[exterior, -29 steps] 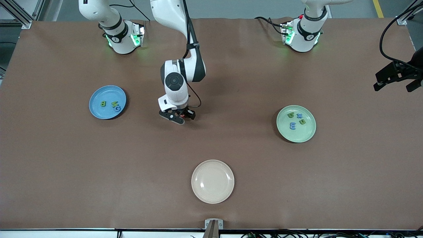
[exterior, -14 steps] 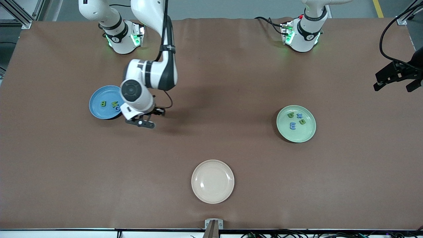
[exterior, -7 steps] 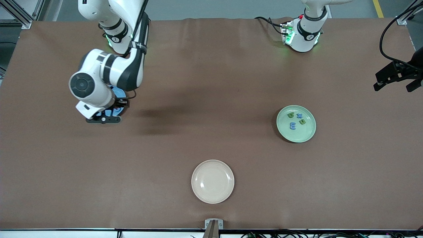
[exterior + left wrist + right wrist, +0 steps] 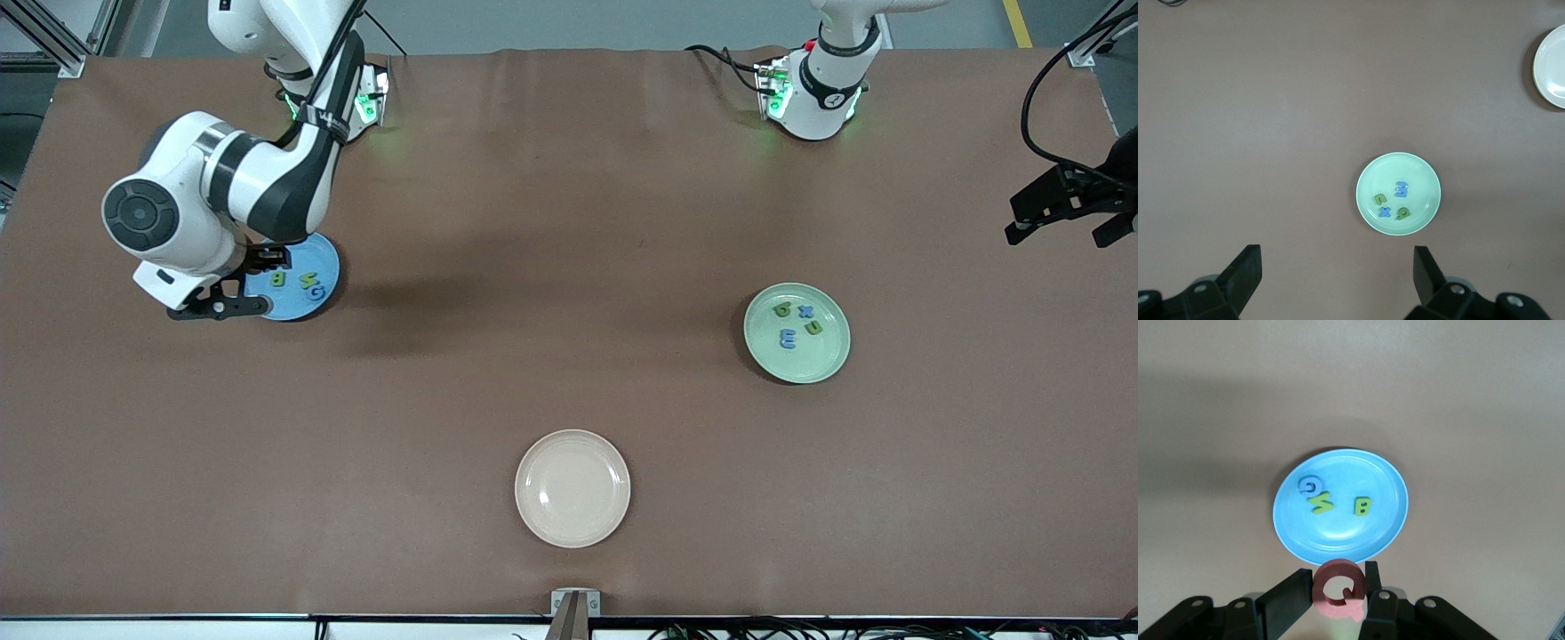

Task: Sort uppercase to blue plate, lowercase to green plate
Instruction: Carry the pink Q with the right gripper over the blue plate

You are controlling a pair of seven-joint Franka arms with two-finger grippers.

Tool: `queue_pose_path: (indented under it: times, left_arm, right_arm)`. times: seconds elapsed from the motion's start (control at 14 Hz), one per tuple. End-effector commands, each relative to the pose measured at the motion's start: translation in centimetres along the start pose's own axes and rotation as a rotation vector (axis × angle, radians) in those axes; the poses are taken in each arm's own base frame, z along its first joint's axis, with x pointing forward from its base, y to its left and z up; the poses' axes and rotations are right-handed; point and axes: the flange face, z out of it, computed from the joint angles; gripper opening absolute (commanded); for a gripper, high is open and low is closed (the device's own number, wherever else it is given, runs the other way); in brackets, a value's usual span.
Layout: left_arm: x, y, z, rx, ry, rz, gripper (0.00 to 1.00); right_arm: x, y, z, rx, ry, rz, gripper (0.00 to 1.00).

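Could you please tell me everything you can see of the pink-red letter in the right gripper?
The pink-red Q is a small, thick capital letter that looks like matte foam, with a round open centre and a short tail. The right gripper is shut on it, its dark fingers pressing on two opposite sides. It hangs in the air over the edge of the blue plate, touching neither the plate nor the three letters lying in it.

Matt brown table cover (image 4: 569, 267); glossy smooth blue plate (image 4: 1338, 533), green plate (image 4: 822, 360); matt foam-like red Q (image 4: 1339, 589).
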Motion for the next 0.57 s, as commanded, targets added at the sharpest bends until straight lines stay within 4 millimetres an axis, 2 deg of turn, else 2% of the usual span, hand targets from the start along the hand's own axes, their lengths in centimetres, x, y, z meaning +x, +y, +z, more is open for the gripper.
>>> queue_pose_path:
  times: [0.0,0.29,0.5]
  left_arm:
    - [-0.3,0.2,-0.8,-0.008,0.007,0.017,1.0]
    - [-0.3,0.2,-0.8,-0.008,0.007,0.017,1.0]
    - [-0.3,0.2,-0.7,-0.008,0.006,0.017,1.0]
  right_arm:
    - [-1.2,1.7,1.6,0.011,-0.03,0.006,0.03]
    - [-2.1,2.8,6.1,-0.011,0.009,0.039,0.03]
    - [-1.9,0.8,10.3,0.044,0.013,0.041,0.03]
